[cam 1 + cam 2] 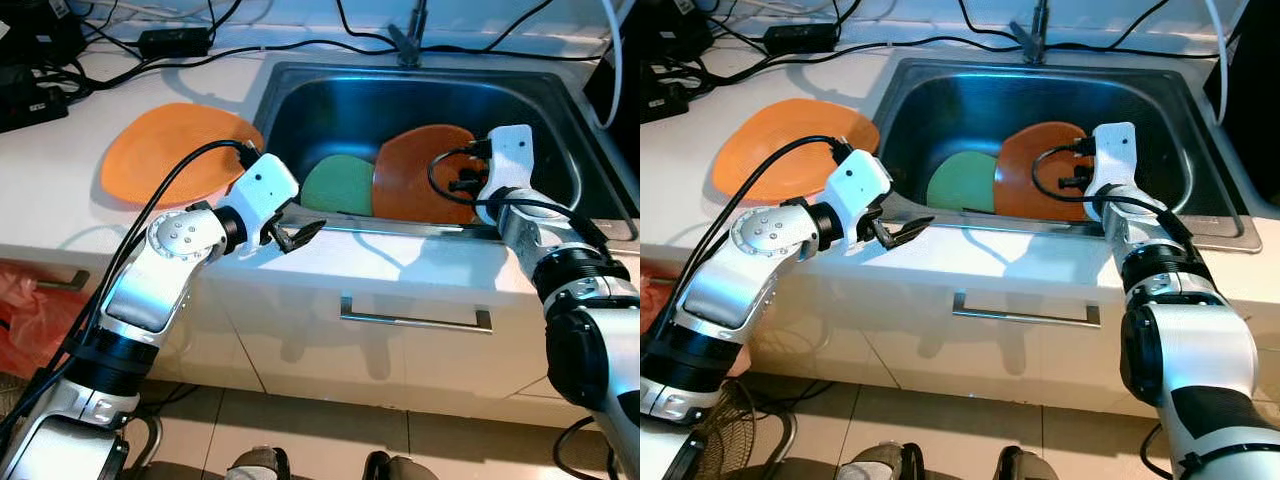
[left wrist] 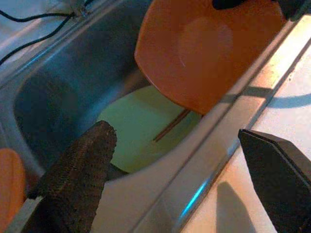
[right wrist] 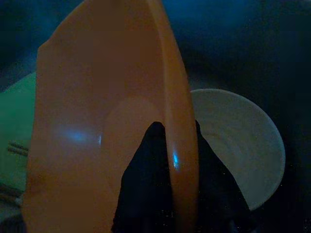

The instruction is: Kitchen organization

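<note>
An orange plate (image 1: 415,170) stands tilted on edge in the steel sink (image 1: 560,120). My right gripper (image 3: 176,127) is shut on its rim, one finger on each side. Beside it a green plate (image 1: 338,187) lies in the basin with chopsticks (image 2: 171,125) on it. A second orange plate (image 1: 175,150) rests flat on the white counter, left of the sink. Over the counter's front edge, by the sink's near left corner, my left gripper (image 1: 300,235) stands open and holds nothing.
A white bowl (image 3: 238,141) sits in the sink behind the held plate. The faucet (image 1: 410,40) rises at the back, and black cables and a power adapter (image 1: 175,40) lie along the counter's rear. A drawer handle (image 1: 415,318) is below the counter edge.
</note>
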Controlling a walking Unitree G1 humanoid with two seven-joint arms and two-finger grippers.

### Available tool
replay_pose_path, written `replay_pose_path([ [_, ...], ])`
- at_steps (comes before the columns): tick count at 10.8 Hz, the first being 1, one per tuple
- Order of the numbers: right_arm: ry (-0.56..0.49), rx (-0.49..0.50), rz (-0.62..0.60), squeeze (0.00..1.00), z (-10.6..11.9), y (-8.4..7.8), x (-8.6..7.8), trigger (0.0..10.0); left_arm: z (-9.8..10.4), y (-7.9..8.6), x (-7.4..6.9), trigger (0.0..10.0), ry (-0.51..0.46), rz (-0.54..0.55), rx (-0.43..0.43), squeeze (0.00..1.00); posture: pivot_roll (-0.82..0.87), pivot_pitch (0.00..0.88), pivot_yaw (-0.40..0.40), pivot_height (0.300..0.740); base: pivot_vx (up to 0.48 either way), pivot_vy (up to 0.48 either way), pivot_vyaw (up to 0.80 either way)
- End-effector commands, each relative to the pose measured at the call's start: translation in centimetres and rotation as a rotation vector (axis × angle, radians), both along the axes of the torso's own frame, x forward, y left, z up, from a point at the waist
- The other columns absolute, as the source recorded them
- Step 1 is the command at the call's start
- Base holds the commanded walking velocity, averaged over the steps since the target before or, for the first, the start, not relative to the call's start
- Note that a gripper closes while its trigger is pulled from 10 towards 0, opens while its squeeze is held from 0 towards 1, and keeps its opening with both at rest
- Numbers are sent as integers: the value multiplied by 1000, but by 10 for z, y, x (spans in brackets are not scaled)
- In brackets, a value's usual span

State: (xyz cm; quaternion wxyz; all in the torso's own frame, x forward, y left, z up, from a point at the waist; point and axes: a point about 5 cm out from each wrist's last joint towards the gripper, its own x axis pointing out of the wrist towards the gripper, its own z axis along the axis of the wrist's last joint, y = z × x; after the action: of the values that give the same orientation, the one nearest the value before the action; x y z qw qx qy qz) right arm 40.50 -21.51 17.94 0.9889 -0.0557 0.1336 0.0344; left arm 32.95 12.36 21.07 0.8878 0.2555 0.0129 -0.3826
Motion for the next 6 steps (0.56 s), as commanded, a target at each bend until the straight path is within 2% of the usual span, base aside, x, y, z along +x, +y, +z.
replay_pose_path([
  [1, 22, -48, 4, 0, -4, -4, -2, 0, -1, 4, -4, 10000, 10, -4, 22, 1000, 144, 160, 29, 740, 0, 0, 0],
  [2, 28, -69, 6, 0, -2, -5, -1, 4745, -3, 6, -6, 10000, 24, -9, 35, 1000, 149, 161, 30, 740, 0, 0, 0],
  [3, 26, -71, 4, 1000, 0, -6, -1, 8314, -4, 7, -6, 10000, 27, -3, 37, 1000, 151, 161, 31, 740, 0, 0, 0],
  [4, 25, -72, 16, 1000, 2, -3, 0, 10000, -4, 8, -6, 10000, 38, 9, 29, 1000, 153, 161, 30, 740, 0, 0, 0],
  [6, 38, -57, 35, 1000, -1, 0, 0, 10000, -4, 6, -6, 10000, 46, 5, 26, 1000, 148, 158, 33, 740, 0, 0, 0],
])
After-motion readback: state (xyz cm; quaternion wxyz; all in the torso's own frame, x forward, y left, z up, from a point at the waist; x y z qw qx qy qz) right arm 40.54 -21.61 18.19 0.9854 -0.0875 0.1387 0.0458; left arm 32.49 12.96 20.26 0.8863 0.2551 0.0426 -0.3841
